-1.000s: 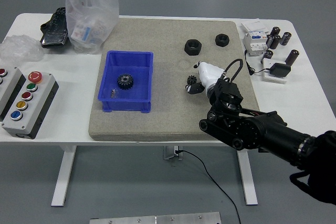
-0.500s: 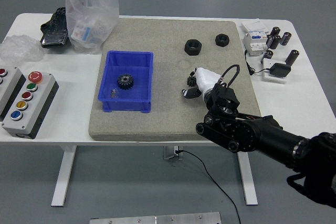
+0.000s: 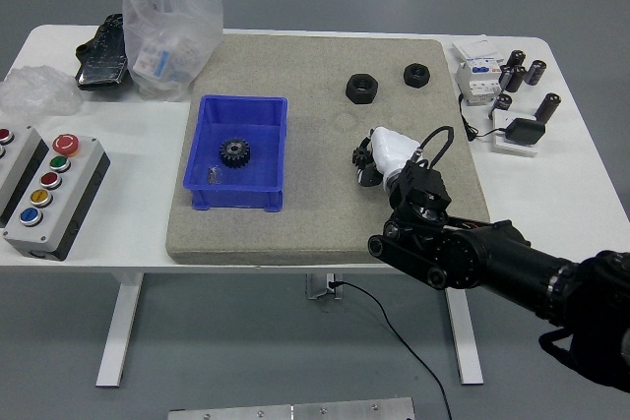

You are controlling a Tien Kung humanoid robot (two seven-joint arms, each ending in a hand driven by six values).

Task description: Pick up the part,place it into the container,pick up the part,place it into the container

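Part (image 3: 360, 156), a small dark gear, sits curled inside right hand (image 3: 379, 156); orientation unclear.

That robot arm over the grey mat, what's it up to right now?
The robot's right hand is down on the grey mat, its fingers closed around a small black gear, apparently picking it up. One black gear already lies in the blue bin to the left, with a small metal piece beside it. Two black nuts sit untouched farther back. The left arm is out of view.
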